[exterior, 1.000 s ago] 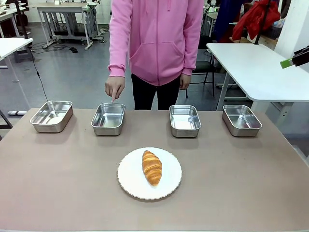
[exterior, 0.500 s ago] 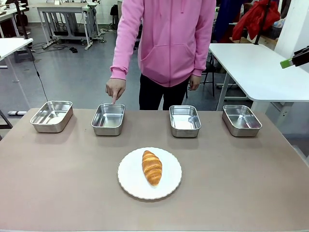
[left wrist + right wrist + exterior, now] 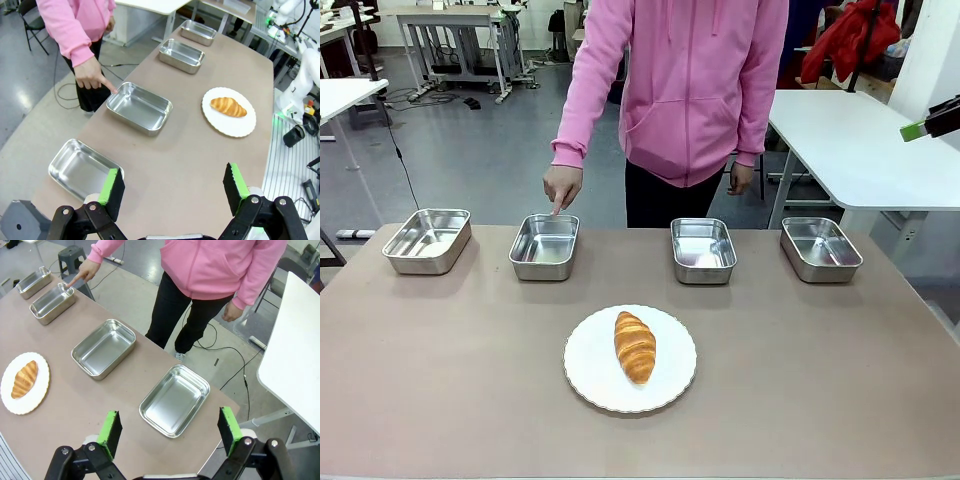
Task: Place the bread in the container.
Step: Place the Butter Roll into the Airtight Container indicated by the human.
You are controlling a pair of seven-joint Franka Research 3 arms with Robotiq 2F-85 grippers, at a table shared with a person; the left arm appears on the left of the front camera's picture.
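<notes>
Person (image 3: 700,90) farther right, finger (image 3: 556,208) at container (image 3: 544,264) rim

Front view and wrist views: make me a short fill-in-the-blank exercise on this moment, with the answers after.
The bread lies on a round white ____.
The person's hand points at the container that is second from the robot's ____.
The left gripper and the right gripper are both ____.
Missing words: plate; left; open.

Beyond the plate (image 3: 588,372), the person (image 3: 700,90) is cut off above the chest. Far right of the plate, the right gripper (image 3: 920,128) is mostly cut off by the edge.
</notes>
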